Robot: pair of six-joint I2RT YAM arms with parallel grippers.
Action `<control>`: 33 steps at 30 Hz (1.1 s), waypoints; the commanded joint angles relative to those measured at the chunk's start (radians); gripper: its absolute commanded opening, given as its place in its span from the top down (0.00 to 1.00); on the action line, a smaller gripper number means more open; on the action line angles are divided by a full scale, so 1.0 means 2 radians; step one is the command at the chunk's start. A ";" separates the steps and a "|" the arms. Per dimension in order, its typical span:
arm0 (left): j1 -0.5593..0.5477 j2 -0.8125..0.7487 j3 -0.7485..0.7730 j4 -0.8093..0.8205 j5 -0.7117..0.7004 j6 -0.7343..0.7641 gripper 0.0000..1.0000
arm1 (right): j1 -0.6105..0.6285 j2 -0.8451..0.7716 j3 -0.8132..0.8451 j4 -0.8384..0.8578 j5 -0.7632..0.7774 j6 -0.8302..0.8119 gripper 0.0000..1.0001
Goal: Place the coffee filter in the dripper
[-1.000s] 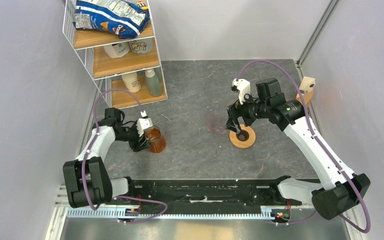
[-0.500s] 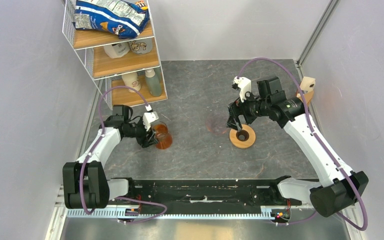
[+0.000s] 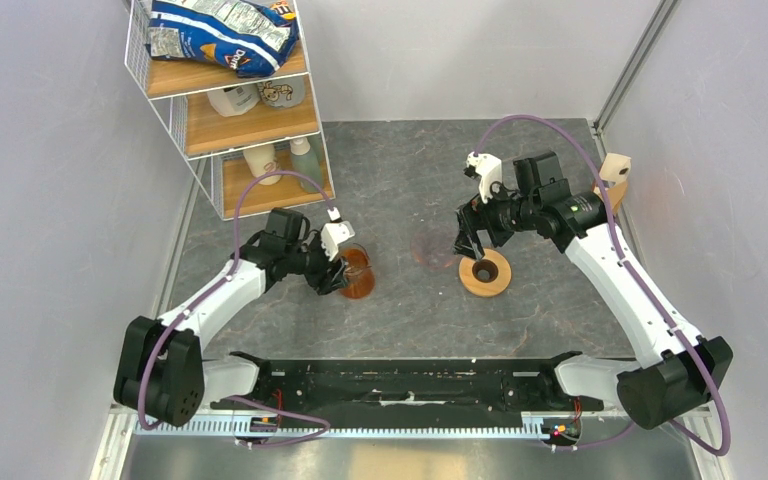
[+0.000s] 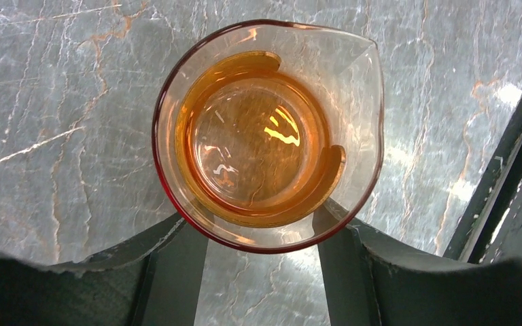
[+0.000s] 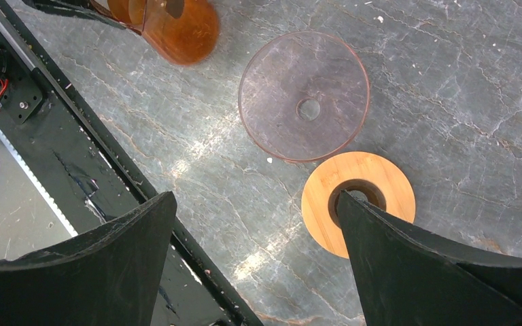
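- A black rail (image 3: 400, 385) runs along the near edge of the bench (image 3: 390, 160); both arm bases sit on it
- The left arm reaches forward and inward over the left half of the bench; the left fingers (image 4: 170, 272) stand partly apart and clasp an amber glass vessel (image 4: 265, 136) between them, each pad touching its wall; the vessel stands upright with its pouring lip towards the upper right of the wrist view
- The dripper (image 3: 501, 280) lies flat on the bench right of centre, well apart from the vessel, its dark centre hole facing up
- The right fingers (image 5: 109, 272) hang high over the dripper, spread as wide as they go and holding nothing; in the wrist view one finger overlaps the edge of the wooden ring
- A clear, pink-tinged disc (image 5: 304, 95) with a small centre hole lies flat just beside the dripper, on its left in the top view
- A pale wooden stand (image 3: 615, 168) is upright at the far right edge; a tan-brown sliver (image 3: 596, 190) shows beside it, mostly hidden by the right arm; whether that is the coffee filter I cannot tell
- A white wire shelf (image 3: 175, 120) stands in the far left corner; bottles (image 3: 307, 165) fill its lower tiers and a blue chip bag (image 3: 225, 35) lies on top
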 commanded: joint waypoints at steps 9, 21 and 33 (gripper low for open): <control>-0.086 0.025 -0.003 0.104 -0.075 -0.173 0.37 | -0.022 0.010 0.017 -0.008 -0.017 -0.009 0.03; -0.110 0.007 0.018 0.030 -0.075 -0.156 0.25 | -0.071 0.035 0.024 -0.017 -0.050 0.005 0.03; -0.029 -0.092 0.103 -0.086 -0.044 -0.252 0.15 | -0.109 0.167 0.052 0.003 -0.026 0.095 0.03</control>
